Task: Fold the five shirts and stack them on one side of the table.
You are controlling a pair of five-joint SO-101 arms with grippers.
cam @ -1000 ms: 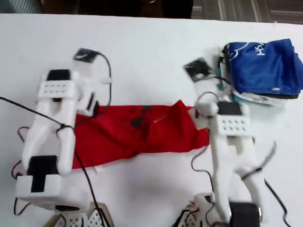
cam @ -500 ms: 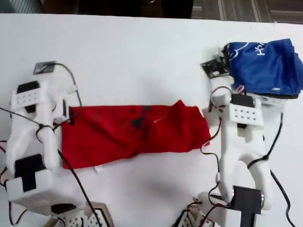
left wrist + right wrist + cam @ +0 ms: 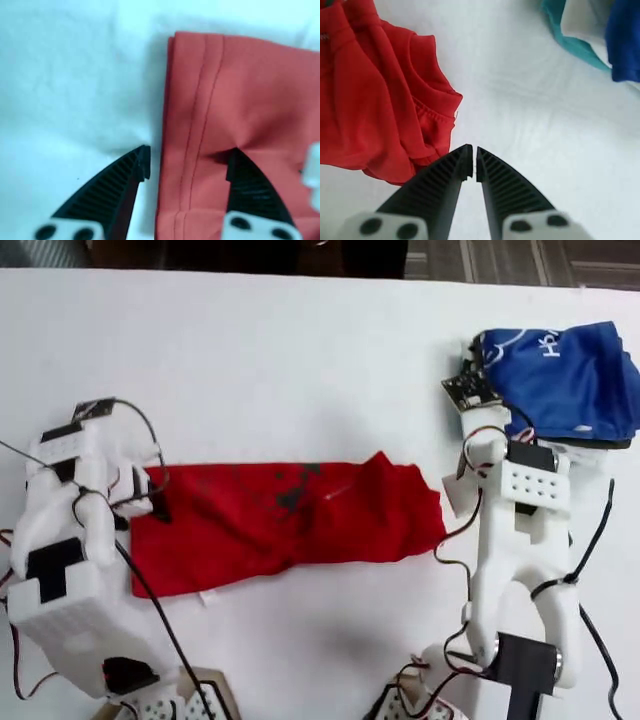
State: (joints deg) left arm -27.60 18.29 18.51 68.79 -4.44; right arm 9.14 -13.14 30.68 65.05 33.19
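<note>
Robotics lab or maker bench, not a home. Cues:
- Two white printed arms, left arm (image 3: 70,540) and right arm (image 3: 520,540), fixed side by side at the near edge of a plain white counter (image 3: 300,350).
- Loose wiring (image 3: 150,610) runs in the open along the links, black and red leads.
- A bare camera board (image 3: 470,390) sits on the right wrist, and a second board (image 3: 95,408) on the left.
- A black servo (image 3: 522,665) is exposed at the joint.
- A red shirt (image 3: 290,515) lies flat between the arms, with a stack (image 3: 560,380) beside the right arm.
- Plank floor (image 3: 500,260) shows past the far edge. Can't tell more about the room.
</note>
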